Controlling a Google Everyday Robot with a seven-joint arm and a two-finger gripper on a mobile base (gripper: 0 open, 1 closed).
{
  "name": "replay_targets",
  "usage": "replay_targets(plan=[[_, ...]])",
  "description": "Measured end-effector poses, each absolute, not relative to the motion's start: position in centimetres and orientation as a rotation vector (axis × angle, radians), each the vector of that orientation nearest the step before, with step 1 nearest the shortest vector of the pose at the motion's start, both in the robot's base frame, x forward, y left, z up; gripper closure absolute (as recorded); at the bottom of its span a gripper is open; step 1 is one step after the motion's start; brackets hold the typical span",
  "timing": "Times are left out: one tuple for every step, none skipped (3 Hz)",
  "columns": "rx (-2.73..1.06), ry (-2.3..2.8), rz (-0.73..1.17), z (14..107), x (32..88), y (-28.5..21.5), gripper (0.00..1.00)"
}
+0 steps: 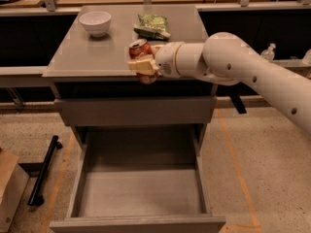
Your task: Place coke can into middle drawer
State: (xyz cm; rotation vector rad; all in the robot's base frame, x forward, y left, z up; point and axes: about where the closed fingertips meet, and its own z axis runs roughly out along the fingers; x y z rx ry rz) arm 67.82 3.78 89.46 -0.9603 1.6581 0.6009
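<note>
The coke can (141,50) is a red can with a silver top. My gripper (142,64) is shut on it and holds it upright in the air at the front edge of the cabinet top (92,57). The white arm reaches in from the right. The middle drawer (138,191) is pulled out wide below, a grey box with a flat floor and nothing in it. The can hangs above the drawer's back part, well over its floor.
A white bowl (95,22) stands at the back left of the cabinet top and a green snack bag (152,25) lies at the back middle. A shut upper drawer front (135,111) sits above the open drawer. A black bar (43,171) and a cardboard box (9,188) lie on the floor at left.
</note>
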Motion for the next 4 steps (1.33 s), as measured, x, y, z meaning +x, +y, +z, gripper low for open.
replay_targets(plan=[[-0.961,1.657,0.602,89.5,67.8,3.9,1.0],[-1.001,1.664,0.62,89.0,66.4,4.0,1.0],[-1.026,1.64,0.664,87.4,63.2,3.8,1.0],[-1.06,1.556,0.745,85.3,59.0,2.9,1.0]])
